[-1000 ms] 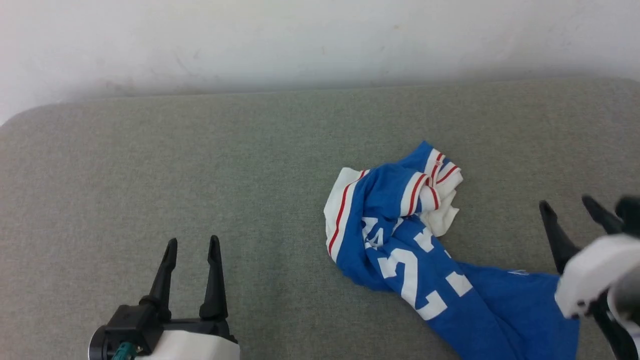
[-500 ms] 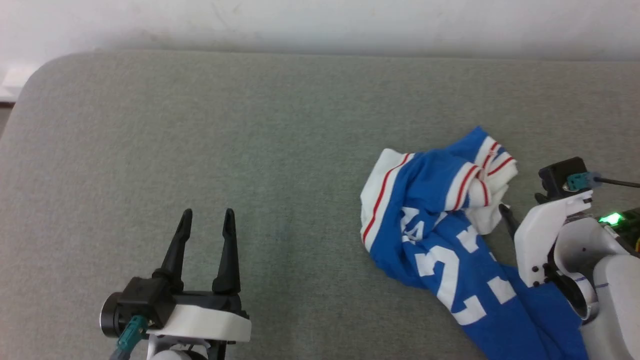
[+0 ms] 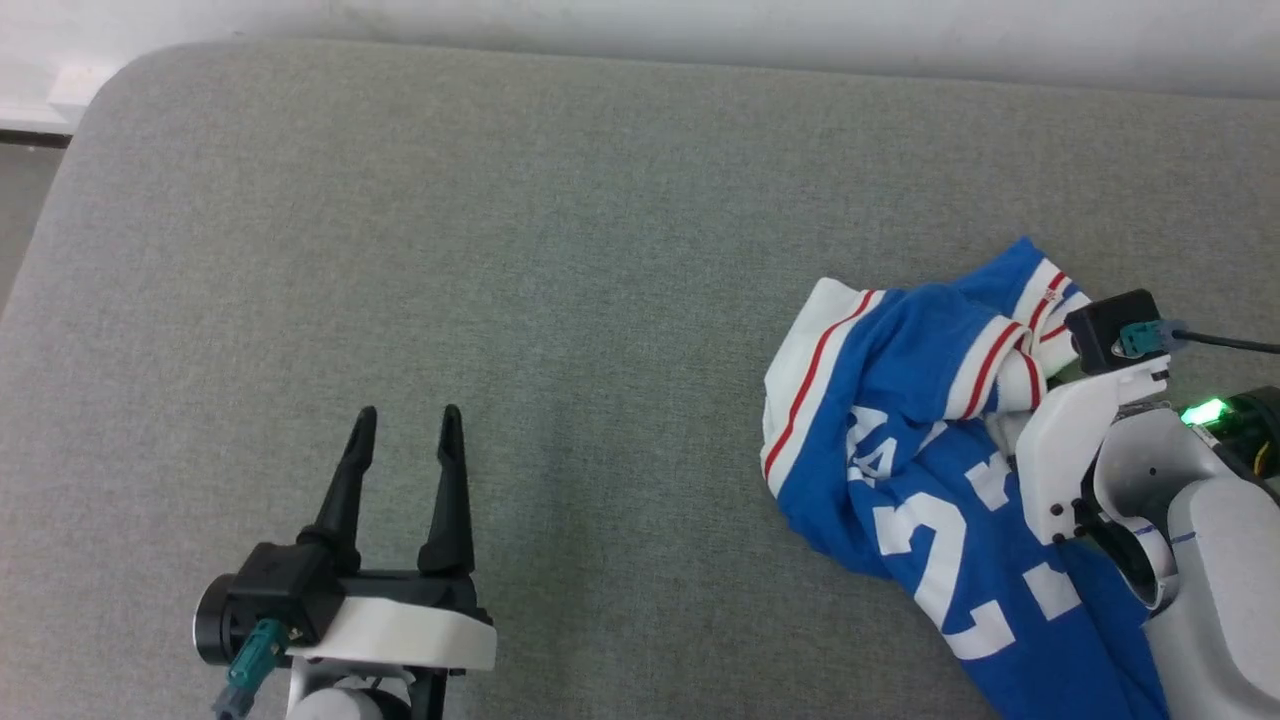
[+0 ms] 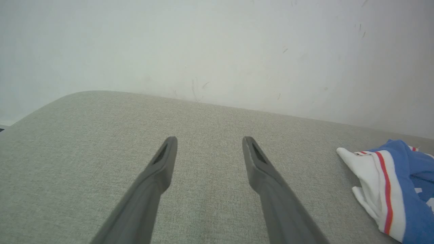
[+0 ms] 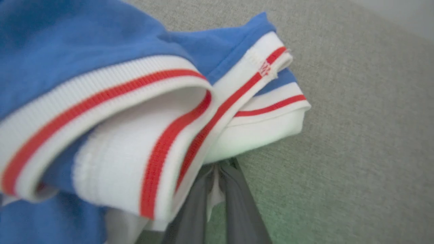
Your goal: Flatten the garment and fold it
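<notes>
– Right wrist view, closest thing first: the right gripper [image 5: 220, 165] has its two fingers pinched together with a scrap of white cloth caught between them, right under the white sleeve edge of the garment [image 5: 101, 47]. So that claw is closed and it's got hold of the jersey. Can't tell exactly which layer, though.

– Agreed. And the left gripper [image 3: 407, 412]? From the head camera it sits low on the robot's left, well apart from the shirt.

– Fingers spread wide, nothing between them, over the grey-green padded surface [image 3: 500, 200]. Its own camera catches the jersey's white-and-red edge off to one side, nowhere near the fingers.

– So how far along is this?

– Barely started, imo. The jersey is on the robot's right side of the pad in a crumpled heap. The blue body runs off the near edge of the head view, the number is twisted, and the striped sleeves are bunched up at the far end. Nothing is spread flat and there's no fold made. The one thing in place is that first pinch.

– So what's left is pulling it open, probably getting the other claw on a second corner, smoothing it, then all the folding.

– Pretty much. There's a lot of pad further out toward the pale wall [image 4: 203, 51] to spread it on.
</notes>
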Available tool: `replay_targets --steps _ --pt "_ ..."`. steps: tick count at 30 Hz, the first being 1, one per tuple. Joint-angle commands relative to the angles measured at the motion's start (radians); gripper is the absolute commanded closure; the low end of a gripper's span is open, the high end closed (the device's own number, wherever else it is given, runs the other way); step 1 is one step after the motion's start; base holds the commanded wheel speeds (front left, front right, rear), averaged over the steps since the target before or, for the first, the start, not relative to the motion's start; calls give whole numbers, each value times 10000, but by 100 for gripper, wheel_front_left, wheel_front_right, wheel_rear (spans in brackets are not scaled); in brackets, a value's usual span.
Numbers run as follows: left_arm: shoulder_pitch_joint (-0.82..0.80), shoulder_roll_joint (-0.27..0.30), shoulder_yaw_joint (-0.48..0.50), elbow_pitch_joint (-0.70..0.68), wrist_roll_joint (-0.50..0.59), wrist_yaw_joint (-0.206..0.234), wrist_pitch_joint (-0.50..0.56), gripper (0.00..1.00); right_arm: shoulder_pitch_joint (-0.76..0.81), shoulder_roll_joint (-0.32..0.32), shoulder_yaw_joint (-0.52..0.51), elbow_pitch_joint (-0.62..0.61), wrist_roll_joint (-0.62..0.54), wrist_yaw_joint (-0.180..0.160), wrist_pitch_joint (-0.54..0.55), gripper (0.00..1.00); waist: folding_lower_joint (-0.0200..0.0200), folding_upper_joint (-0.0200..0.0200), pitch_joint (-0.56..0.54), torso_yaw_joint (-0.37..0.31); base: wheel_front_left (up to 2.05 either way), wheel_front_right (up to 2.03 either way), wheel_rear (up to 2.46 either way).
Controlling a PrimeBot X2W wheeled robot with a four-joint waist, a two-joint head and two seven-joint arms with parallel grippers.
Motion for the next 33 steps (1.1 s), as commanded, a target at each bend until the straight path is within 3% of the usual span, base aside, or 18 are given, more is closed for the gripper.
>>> replay_targets --steps 1,5,10,15,19,20,21,22,26,33 --pt "-28 -33 59 24 -17 24 -47 0 87 -49 -56 62 -129 -21 -100 100 0 0 -345 -307 0 0 0" --pt "165 -33 161 74 13 22 -47 0 114 -249 -947 -647 -311 -21 -547 100 0 0 -865 -646 0 0 0" --pt "473 -33 269 72 -9 89 -47 0 1254 -341 -3160 -1854 -646 -21 -353 100 0 0 -1324 -890 0 0 0" --pt "678 -33 279 75 31 75 -47 0 3203 211 -5618 -2580 -1045 -21 -47 100 0 0 -1439 -871 0 0 0" --pt "844 -33 410 85 114 91 -47 0 4200 821 -6426 -2540 -1477 -21 -356 100 0 0 -1519 -942 0 0 0" --pt "879 -33 440 97 133 83 -47 0 4240 967 -6465 -2525 -1519 -21 -556 84 0 0 -1554 -977 0 0 0" --pt "909 -29 466 109 157 70 -47 0 4249 1074 -6392 -2507 -1555 -21 -772 15 0 0 -1590 -1016 0 0 0" --pt "937 -19 502 111 180 62 -47 0 4201 1160 -6251 -2475 -1565 -21 -1012 0 0 0 -1636 -1076 0 0 0" --pt "1012 14 588 53 281 15 -47 0 3678 1454 -5667 -2748 -1483 -21 -2142 0 0 0 -1852 -1300 0 0 0" --pt "1281 5 656 -232 375 32 -47 0 3674 1828 -4674 -4579 -843 -21 -4159 0 0 0 -2095 -1594 0 0 0"
